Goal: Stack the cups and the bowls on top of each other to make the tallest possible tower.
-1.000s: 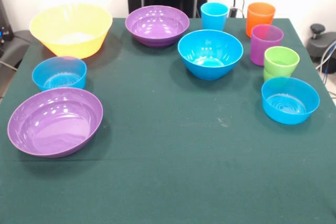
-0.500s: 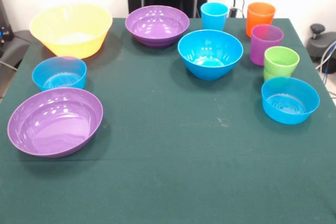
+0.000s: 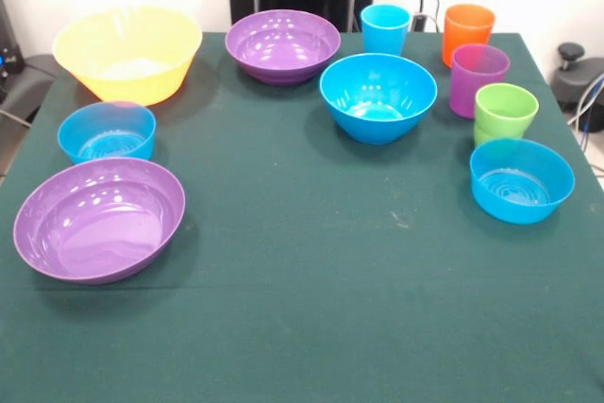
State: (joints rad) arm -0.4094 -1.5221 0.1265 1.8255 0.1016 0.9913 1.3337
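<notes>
bowls: six bowls (image 3: 377, 96) sit apart on the green table (image 3: 330, 280)
cups: four cups (image 3: 478, 79) stand upright, unstacked
robot hand: out of sight, cannot tell

Ten pieces stand apart, upright, on the green surface (image 3: 311, 309): a yellow bowl (image 3: 127, 52), two purple bowls (image 3: 282, 45) (image 3: 98, 219), three blue bowls (image 3: 377, 96) (image 3: 107, 131) (image 3: 522, 179), and four cups (image 3: 385, 27) (image 3: 468, 33) (image 3: 478, 79) (image 3: 505, 112).

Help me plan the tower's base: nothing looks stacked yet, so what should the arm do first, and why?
Probably reach for the yellow bowl. All bowls and cups stand apart, upright, on the green table, and it looks the biggest, so it may suit as the base. The gripper is not in view.
</notes>
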